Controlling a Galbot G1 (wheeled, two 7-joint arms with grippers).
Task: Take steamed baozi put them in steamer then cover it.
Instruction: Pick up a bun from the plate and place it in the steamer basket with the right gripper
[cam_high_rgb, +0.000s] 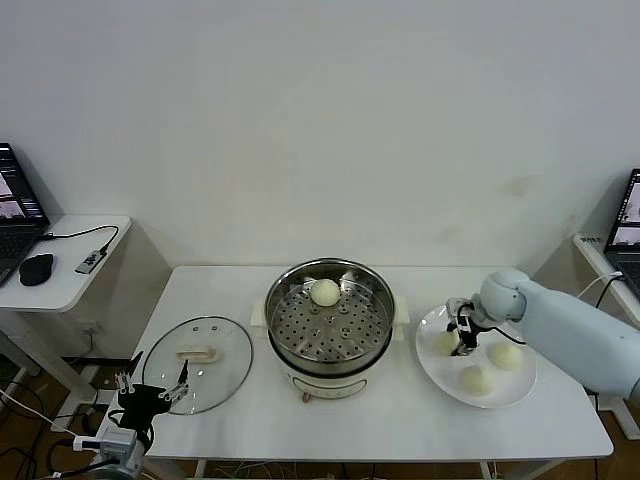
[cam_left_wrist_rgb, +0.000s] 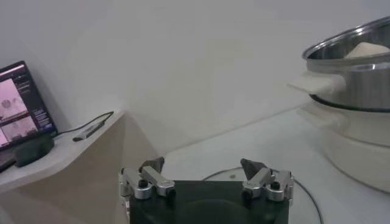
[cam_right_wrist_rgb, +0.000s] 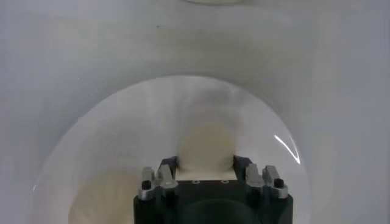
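Head view: right tool (cam_high_rgb: 459, 336) is sitting low over the white plate (cam_high_rgb: 432, 362) at the bench's (cam_high_rgb: 400, 420) right end, fingers (cam_right_wrist_rgb: 242, 163) closing on both sides of one steamed baozi (cam_right_wrist_rgb: 207, 143); contact looks made, firm grip not confirmable. Two more baozi (cam_high_rgb: 476, 379) are lying on the plate beside it. One baozi (cam_high_rgb: 325, 292) is resting on the perforated tray inside the steamer (cam_high_rgb: 330, 310), bench centre. The cover (cam_high_rgb: 198, 363) is lying flat, left of steamer. Left tool (cam_high_rgb: 152, 388) is hanging at the cover's near edge, fingers spread wide, holding nothing.
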